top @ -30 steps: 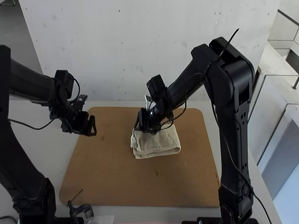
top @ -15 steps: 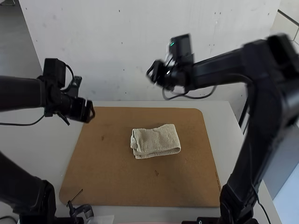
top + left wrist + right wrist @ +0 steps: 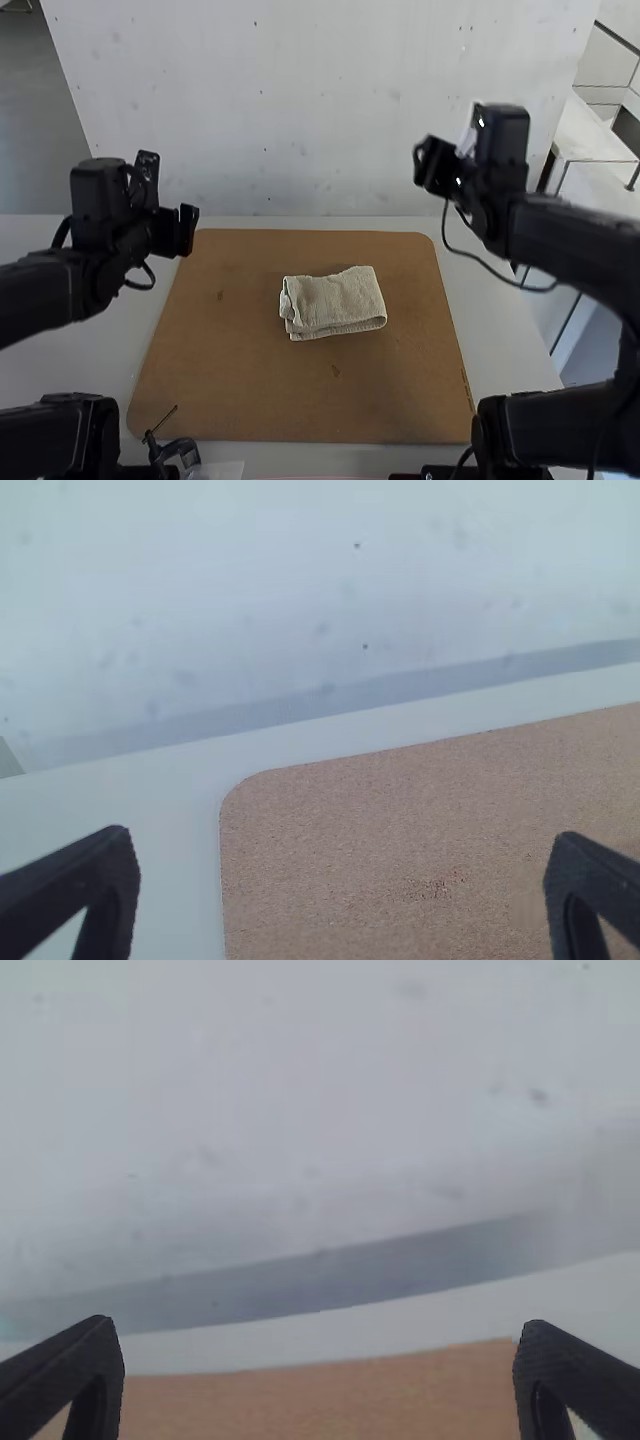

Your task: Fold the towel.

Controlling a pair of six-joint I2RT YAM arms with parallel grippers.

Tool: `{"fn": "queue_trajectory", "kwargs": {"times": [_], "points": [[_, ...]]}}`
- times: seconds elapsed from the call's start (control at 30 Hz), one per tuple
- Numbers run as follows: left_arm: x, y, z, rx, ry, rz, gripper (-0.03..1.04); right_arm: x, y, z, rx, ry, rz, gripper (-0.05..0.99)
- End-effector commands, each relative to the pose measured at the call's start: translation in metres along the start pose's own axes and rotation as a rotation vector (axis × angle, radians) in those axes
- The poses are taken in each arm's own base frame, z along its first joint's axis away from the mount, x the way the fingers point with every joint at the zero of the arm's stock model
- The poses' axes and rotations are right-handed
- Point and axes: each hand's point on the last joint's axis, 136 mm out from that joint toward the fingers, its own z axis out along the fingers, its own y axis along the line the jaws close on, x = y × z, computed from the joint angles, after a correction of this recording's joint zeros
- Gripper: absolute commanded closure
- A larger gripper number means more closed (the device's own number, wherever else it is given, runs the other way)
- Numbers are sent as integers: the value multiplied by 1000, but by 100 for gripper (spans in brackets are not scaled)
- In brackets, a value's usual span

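Towel cloth (image 3: 333,302), beige and nubbly, shared with everything else a broad, pale, smooth counter (image 3: 463,290). Over its sides reached the jointed black left arm (image 3: 35,295) and the jointed black right arm (image 3: 575,240), each raised above the surface. Flat on the counter lay a big brown board (image 3: 250,385) with rounded far corners and a fine-grained face. Near the middle of that board rested the towel, folded into a compact, slightly skewed rectangle, its layers showing along the near side, a rounded fold at the right end and a rumpled edge at the left. The black left gripper (image 3: 172,192) hung near the board's far left corner; in its wrist view, the left gripper (image 3: 343,835) was open, its tapered fingers wide apart with nothing between them. The black right gripper (image 3: 435,162) was up toward the far right, well apart from the towel, and in its wrist view the right gripper (image 3: 318,1325) was likewise spread and empty. Smaller again, a black clamp-like piece (image 3: 180,450) with a thin rod (image 3: 167,416) sat at the board's near left corner.
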Motion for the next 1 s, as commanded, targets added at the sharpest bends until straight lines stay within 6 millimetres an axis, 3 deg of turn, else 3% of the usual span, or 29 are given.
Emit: {"fn": "queue_trajectory", "kwargs": {"times": [0.0,0.27,0.4,0.67,0.8,0.97], "points": [[0,0,-5,-29,-38,-8,12,0,-24,-19,37,-77,-34,11],[1,-3,-27,-31,-135,4,11,14,-29,-56,31,-217,-56,9],[3,-1,-38,-43,-184,3,12,34,-32,-64,35,-219,-91,9],[-9,2,-71,-69,-342,19,15,22,-22,-98,14,-393,-186,9],[-13,1,-82,-71,-395,31,15,39,-26,-100,25,-338,-173,9],[-9,0,-82,-67,-383,33,15,52,-30,-97,39,-281,-160,8]]}}
